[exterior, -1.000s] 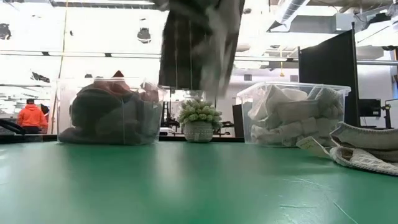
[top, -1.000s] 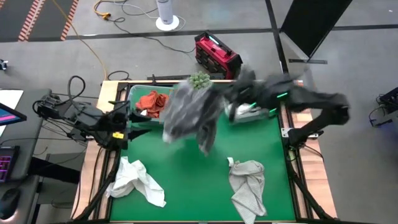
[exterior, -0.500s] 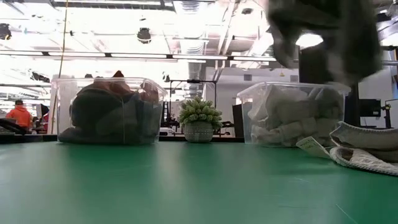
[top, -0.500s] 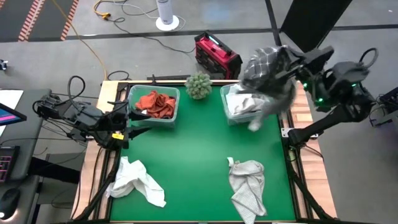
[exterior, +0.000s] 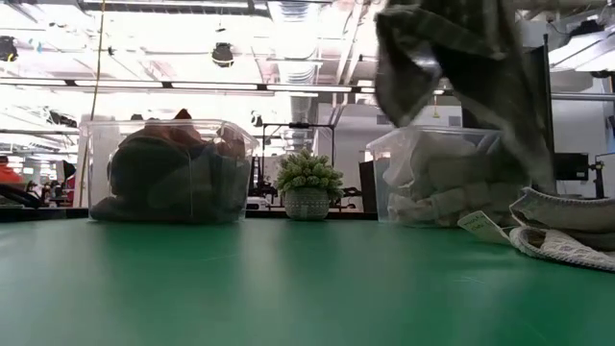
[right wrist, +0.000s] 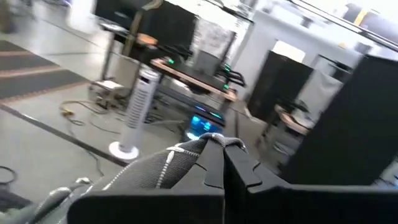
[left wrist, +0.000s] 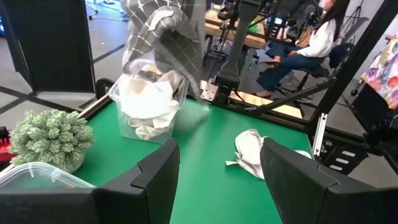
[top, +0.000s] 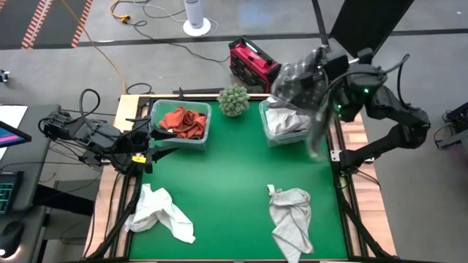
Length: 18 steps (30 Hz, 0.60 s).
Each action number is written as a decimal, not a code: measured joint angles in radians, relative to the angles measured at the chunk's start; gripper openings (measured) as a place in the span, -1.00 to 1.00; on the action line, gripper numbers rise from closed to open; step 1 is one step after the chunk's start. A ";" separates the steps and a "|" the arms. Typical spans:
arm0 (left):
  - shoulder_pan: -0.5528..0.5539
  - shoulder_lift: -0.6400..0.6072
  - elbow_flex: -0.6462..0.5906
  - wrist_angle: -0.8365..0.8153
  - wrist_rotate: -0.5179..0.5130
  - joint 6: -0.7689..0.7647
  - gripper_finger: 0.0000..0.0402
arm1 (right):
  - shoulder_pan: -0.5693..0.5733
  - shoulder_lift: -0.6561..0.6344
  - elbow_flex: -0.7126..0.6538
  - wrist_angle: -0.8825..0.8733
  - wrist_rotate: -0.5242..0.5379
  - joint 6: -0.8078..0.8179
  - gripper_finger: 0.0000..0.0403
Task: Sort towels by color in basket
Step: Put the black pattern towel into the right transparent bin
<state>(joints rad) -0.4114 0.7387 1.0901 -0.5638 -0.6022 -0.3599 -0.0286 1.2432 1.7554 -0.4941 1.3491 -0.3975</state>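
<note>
**First:** High view, starting nearest: we see a white towel (top: pixel 159 212) at lower left of the green table (top: pixel 227 183) and a light grey towel (top: pixel 291 219) at lower right, well apart.

**Second:** Further back we find two clear bins. The left bin (top: pixel 180 124) holds a rust-orange towel (top: pixel 183 120); the right bin (top: pixel 287 124) holds pale towels (top: pixel 284 121). A small potted plant (top: pixel 234 99) stands between them.

**First:** And the grippers?

**Second:** We see the left gripper (top: pixel 162 139) at the table's left edge beside the left bin, its jaws fairly wide and holding nothing. The right gripper (top: pixel 327 67) is at upper right, raised above the right bin, jaws clamped on a dark plaid towel (top: pixel 303 84) that hangs down over the bin's right side.

**First:** Beyond the table we see a red case (top: pixel 254 64) on the floor.
</note>
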 joint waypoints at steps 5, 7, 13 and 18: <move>0.000 0.000 0.000 -0.001 0.000 -0.006 0.06 | -0.050 0.009 -0.002 0.248 -0.218 -0.078 -0.93; 0.000 0.000 0.000 -0.002 0.000 -0.013 0.06 | -0.060 0.004 -0.002 0.399 -0.278 -0.127 -0.93; 0.000 0.000 0.001 -0.017 0.000 -0.047 0.06 | -0.082 -0.014 0.000 0.779 -0.402 -0.393 -0.93; 0.000 0.000 0.001 -0.027 0.000 -0.093 0.06 | -0.127 -0.038 0.000 0.831 -0.500 -0.471 -0.93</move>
<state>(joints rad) -0.4114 0.7391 1.0908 -0.5911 -0.6022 -0.4530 -0.1559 1.2053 1.7550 0.3370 0.8495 -0.8683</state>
